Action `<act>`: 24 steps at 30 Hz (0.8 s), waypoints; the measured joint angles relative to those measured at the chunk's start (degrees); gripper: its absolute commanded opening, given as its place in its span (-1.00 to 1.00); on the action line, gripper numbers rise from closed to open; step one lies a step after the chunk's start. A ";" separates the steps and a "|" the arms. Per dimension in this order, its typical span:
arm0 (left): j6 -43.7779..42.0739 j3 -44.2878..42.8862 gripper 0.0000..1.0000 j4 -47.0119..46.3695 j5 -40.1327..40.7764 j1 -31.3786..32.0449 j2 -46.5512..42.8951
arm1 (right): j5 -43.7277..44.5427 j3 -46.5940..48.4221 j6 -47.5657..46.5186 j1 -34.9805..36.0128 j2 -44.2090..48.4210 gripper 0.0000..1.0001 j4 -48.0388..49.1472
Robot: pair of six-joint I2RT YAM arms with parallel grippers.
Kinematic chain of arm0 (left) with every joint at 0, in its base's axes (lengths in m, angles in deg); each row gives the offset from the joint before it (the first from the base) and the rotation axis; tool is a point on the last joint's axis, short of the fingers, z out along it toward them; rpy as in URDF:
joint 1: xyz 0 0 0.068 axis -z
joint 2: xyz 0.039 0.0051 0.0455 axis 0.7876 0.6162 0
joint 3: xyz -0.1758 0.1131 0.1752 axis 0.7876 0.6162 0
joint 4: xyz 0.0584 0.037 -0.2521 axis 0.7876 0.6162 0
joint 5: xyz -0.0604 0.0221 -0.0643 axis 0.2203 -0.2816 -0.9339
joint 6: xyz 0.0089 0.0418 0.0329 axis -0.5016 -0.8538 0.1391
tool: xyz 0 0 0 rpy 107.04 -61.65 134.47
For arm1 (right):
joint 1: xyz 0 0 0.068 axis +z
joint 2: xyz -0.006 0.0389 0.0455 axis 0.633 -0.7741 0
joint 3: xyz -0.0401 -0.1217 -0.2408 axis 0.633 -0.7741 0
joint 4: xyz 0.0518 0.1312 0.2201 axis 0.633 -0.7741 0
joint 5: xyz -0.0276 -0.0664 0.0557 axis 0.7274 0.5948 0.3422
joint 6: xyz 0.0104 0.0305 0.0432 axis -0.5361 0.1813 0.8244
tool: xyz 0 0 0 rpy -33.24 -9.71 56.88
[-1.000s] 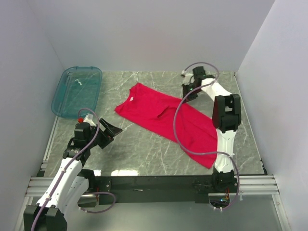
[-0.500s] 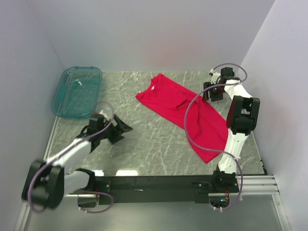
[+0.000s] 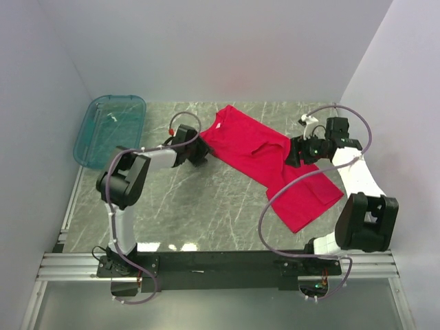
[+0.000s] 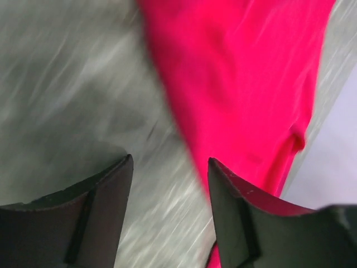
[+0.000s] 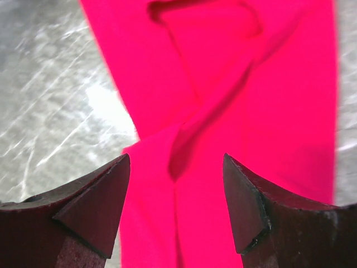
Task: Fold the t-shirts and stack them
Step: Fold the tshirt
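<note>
From above, the red shirt [image 3: 242, 141] lies slantwise on the marble table [image 3: 192, 206], its neck toward the far wall and its hem reaching toward the near right corner. It is creased through the middle rather than flat. The teal tub [image 3: 103, 134] sits in the far left corner, well apart from the shirt. The left gripper [image 3: 199, 157] is low at the shirt's left edge, near the sleeve. The right gripper [image 3: 294, 155] hangs over the shirt's right side, and its cable loops across the cloth.

The left wrist camera's view is blurred. Its two dark fingers [image 4: 106, 206] stand spread with nothing between them. The gap is mostly over bare marble, and the shirt's edge runs just beside the right-hand finger.

From the right wrist camera, the fingers [image 5: 95, 201] are also spread wide and grip nothing. Red cloth fills the space below them, with a raised fold running up between the tips and a pocket-like pucker farther on. Bare marble shows on the left.
</note>
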 measured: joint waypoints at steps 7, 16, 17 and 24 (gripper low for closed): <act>0.79 -12.59 -0.43 5.79 3.32 0.00 8.57 | -2.93 -4.96 0.07 -0.02 6.08 0.48 -0.61; -4.00 -16.87 -0.97 12.26 6.08 -2.45 9.97 | -4.87 -5.38 0.13 -0.50 8.98 0.48 -0.37; -5.07 -17.20 -0.97 12.76 6.21 -3.54 9.97 | -5.01 -5.66 0.11 -0.55 9.20 0.48 -0.42; -14.36 -26.08 -0.89 21.57 6.43 -15.54 12.52 | -5.35 -6.88 0.11 -0.55 9.84 0.49 -0.42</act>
